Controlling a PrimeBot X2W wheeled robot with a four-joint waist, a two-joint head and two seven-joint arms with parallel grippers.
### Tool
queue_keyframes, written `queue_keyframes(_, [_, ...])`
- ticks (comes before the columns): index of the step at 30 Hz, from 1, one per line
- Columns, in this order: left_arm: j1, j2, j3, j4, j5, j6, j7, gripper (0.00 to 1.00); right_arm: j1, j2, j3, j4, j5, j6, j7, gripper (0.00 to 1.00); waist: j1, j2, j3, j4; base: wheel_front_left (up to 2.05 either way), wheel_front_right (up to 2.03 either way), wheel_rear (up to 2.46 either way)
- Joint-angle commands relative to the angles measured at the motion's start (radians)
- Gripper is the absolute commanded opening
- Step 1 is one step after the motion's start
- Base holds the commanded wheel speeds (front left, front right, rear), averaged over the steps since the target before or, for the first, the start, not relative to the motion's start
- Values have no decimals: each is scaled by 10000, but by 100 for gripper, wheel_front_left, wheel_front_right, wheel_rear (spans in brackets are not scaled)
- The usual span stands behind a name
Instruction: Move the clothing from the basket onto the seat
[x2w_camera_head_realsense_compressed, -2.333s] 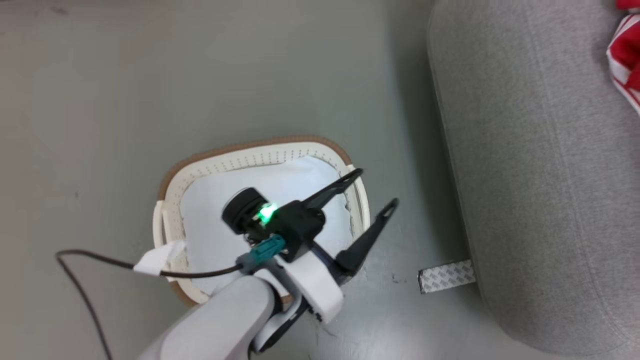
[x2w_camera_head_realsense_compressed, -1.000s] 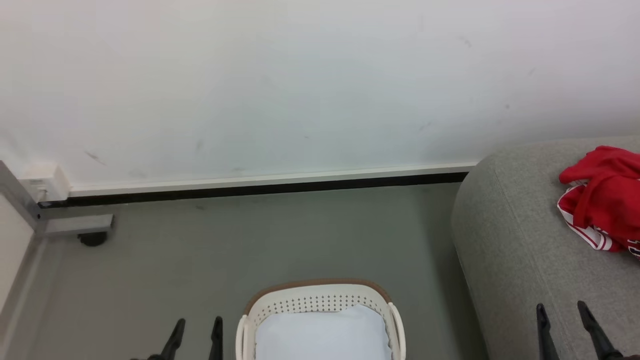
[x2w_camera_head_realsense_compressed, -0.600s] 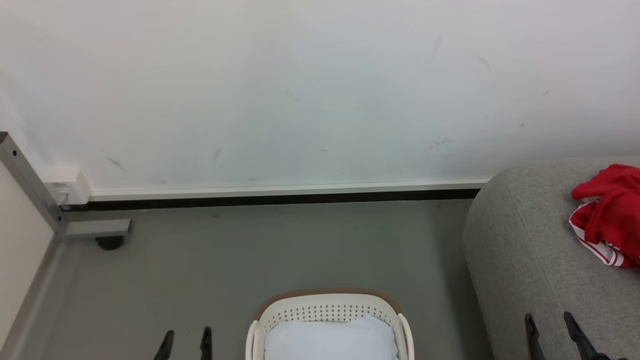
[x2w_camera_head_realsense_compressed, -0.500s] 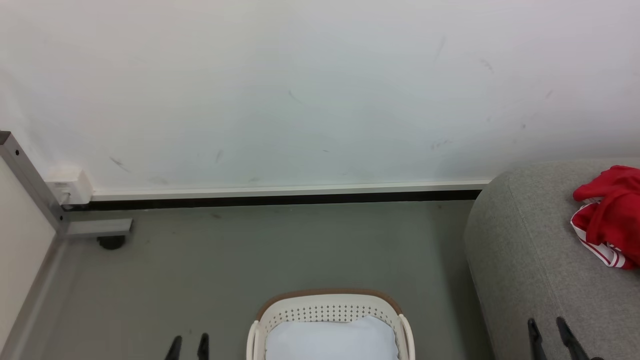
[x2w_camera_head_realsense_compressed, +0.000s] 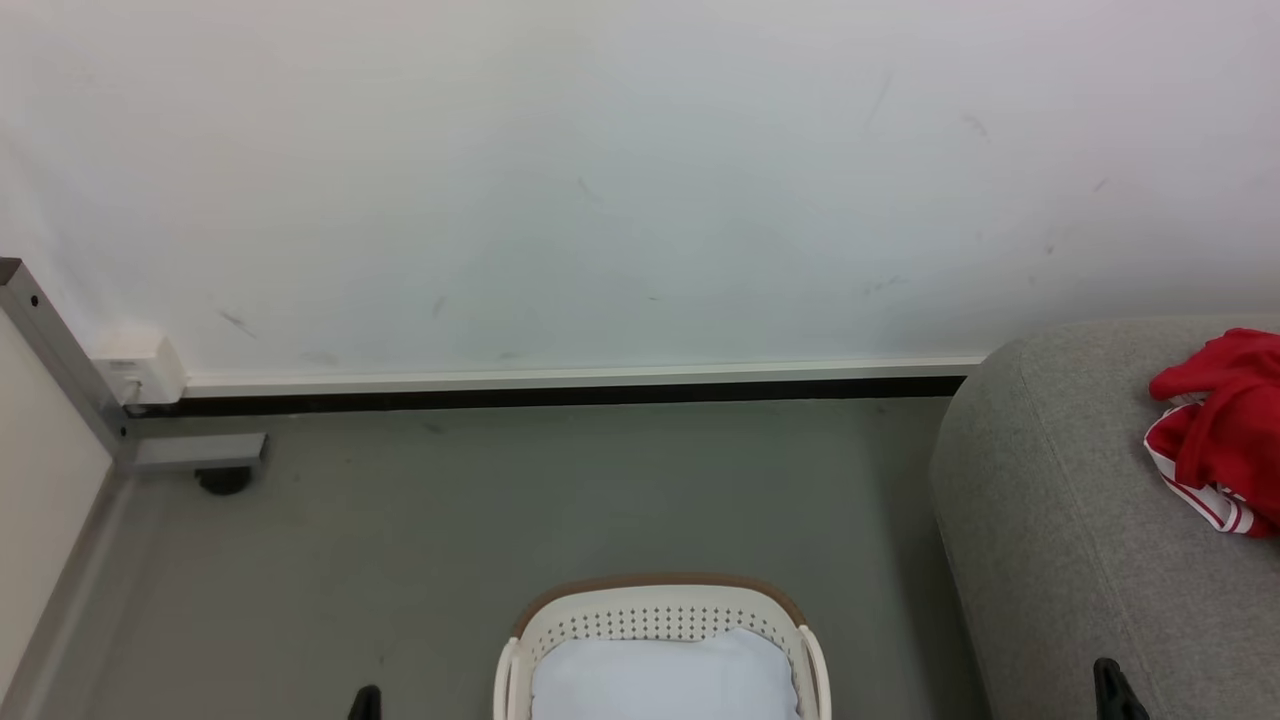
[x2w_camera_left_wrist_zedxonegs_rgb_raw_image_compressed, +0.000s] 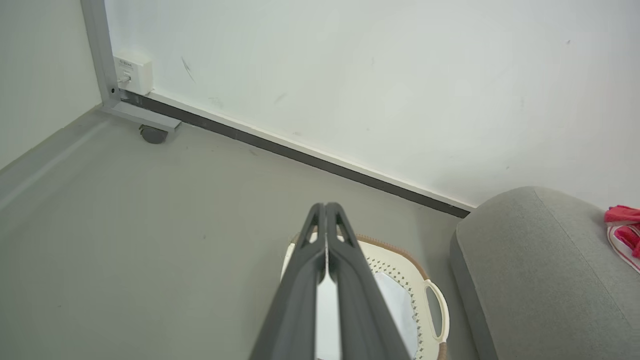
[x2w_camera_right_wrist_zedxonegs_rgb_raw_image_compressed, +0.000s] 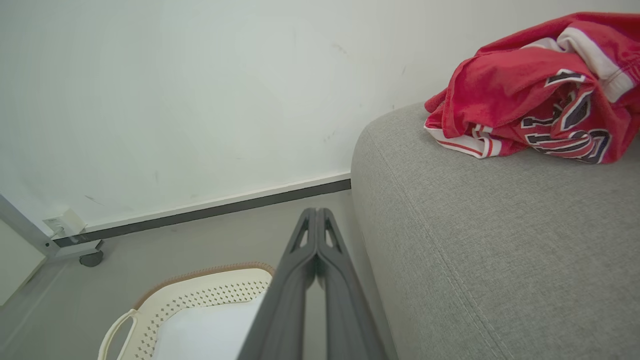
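Jerseys (x2w_camera_right_wrist_zedxonegs_rgb_raw_image_compressed: 525, 85) of thin red fabric with white striped trim are heaped on the large light grey fabric sofa (x2w_camera_head_realsense_compressed: 1060, 520), far right. From the left: the left gripper (x2w_camera_left_wrist_zedxonegs_rgb_raw_image_compressed: 326, 205) is seen with fingers pressed together; a pale white pad (x2w_camera_head_realsense_compressed: 665, 682) is held in the small cream-white perforated plastic basket (x2w_camera_head_realsense_compressed: 655, 621); the right gripper (x2w_camera_right_wrist_zedxonegs_rgb_raw_image_compressed: 316, 210) is likewise closed.
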Motion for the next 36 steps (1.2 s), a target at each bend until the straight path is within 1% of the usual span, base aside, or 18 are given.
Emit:
queue_keyframes(1, [-312, 18, 113, -175, -495, -56, 105, 0, -338, -81, -38, -213, 505, -2, 80, 0, 1, 0, 9, 5, 0, 0, 0])
queue_keyframes(19, [-742, -54, 557, -251, -3265, -325, 855, 0, -672, -113, -138, -435, 3538, -6, 819, 0, 1, 0, 107, 60, 0, 0, 0])
queue_keyframes(36, [-1067, -108, 898, -293, -5296, -528, 1418, 0, -945, -139, -230, -572, 5759, -9, 1383, 0, 1, 0, 194, 109, 0, 0, 0])
